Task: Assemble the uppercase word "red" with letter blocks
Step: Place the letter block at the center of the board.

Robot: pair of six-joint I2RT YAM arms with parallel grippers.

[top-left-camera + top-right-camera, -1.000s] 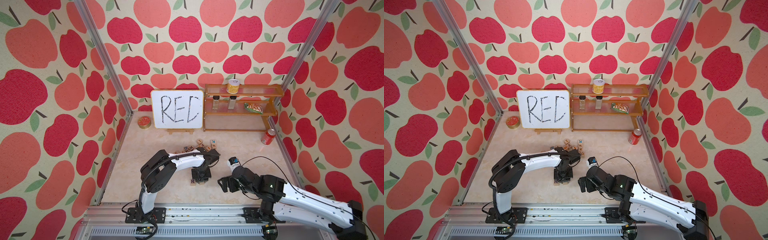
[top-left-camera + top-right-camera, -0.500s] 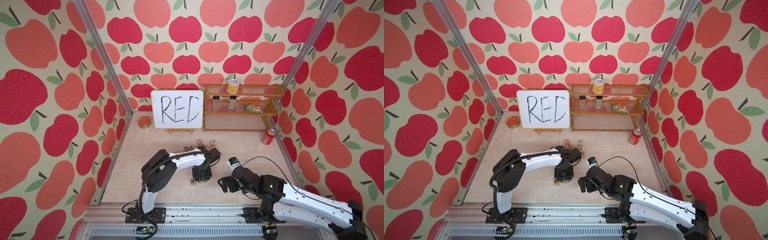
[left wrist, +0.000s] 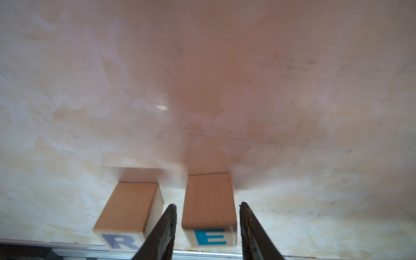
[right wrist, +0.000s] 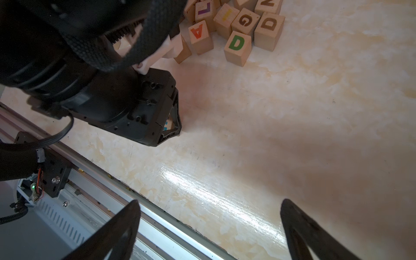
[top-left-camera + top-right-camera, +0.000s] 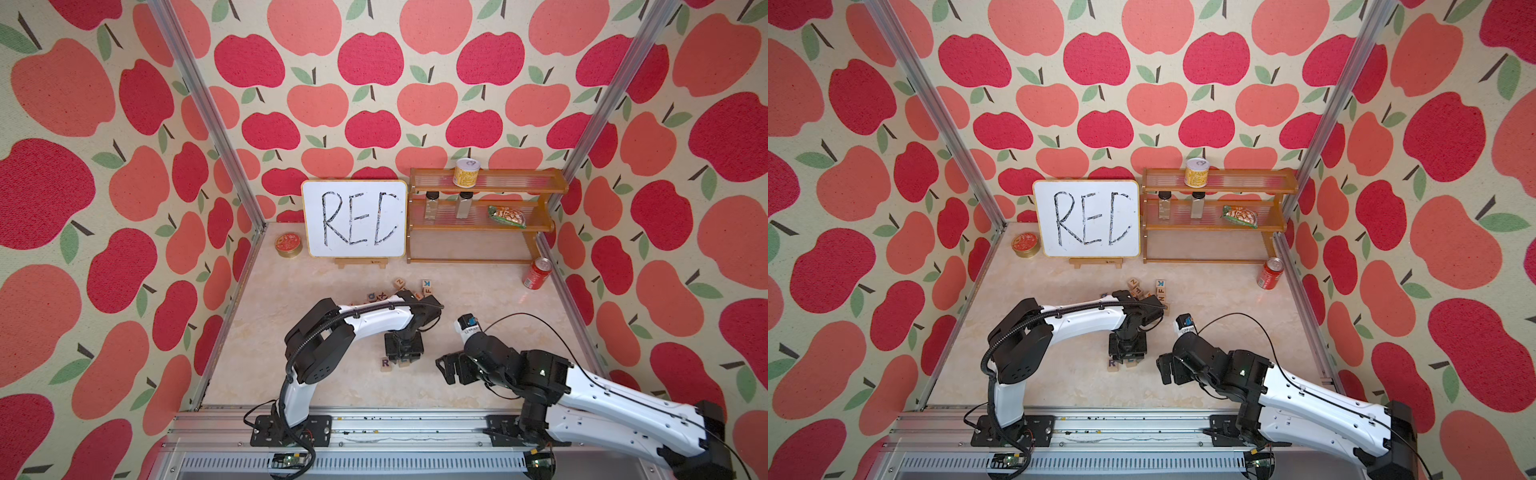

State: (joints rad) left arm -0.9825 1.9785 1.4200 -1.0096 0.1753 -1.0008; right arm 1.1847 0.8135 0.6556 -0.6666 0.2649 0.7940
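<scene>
Two blocks sit nearest: the blue E block [image 3: 210,239] between the fingers of my left gripper [image 3: 207,204], a sliver of gap each side, and the purple R block [image 3: 126,209] just beside at 9 o'clock. My right gripper [image 4: 209,201] hangs spread wide, empty, at about 3 o'clock. The green D block [image 4: 237,47] lies at the edge of the heap [image 4: 245,20], toward 12 o'clock. A second ago my left jaws pinched the E; now they stand parted.

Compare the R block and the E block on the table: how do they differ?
The R block has a purple letter; the E block a blue one. The E block sits between the open fingers of the left gripper; the R block lies outside them. Both are light-wood cubes.
</scene>
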